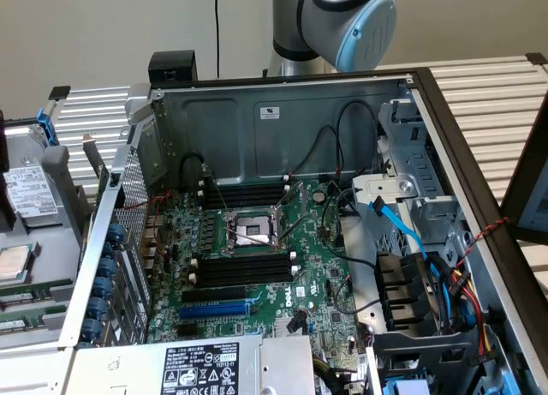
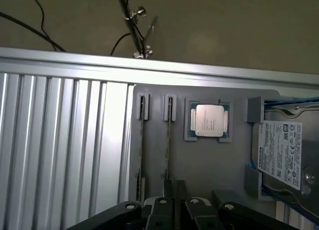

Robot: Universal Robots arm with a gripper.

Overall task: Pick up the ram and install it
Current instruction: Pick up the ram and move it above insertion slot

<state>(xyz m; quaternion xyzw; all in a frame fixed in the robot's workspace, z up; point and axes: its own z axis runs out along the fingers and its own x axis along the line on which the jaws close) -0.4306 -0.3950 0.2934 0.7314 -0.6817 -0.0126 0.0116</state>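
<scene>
In the exterior view, an open computer case (image 1: 282, 112) lies on its side, with the green motherboard (image 1: 317, 266) facing up. The CPU socket (image 1: 248, 232) sits mid-board. One bank of long black slots (image 1: 244, 268) lies on its near side and another on its far side, and a blue slot (image 1: 214, 309) lies nearer still. The robot arm (image 1: 342, 22) rises behind the case's far wall. At the exterior view's left, beside the case, a gray tray (image 1: 60, 241) carries a hard drive (image 1: 30, 194) and a CPU chip (image 1: 13, 262).

The wrist view looks down on that tray (image 2: 209, 165), which rests on a ribbed metal table (image 2: 60, 150). One ram stick (image 2: 169, 140) stands on edge in a pair of gray holders, just beside the CPU chip (image 2: 209, 120) on the side away from the hard drive (image 2: 284, 155). A second ram stick (image 2: 142, 145) stands parallel to it, one place farther from the chip. The gripper (image 2: 175, 187) hangs over one end of the ram stick nearer the chip. I cannot tell whether it is apart, together or clamped on that stick.
</scene>
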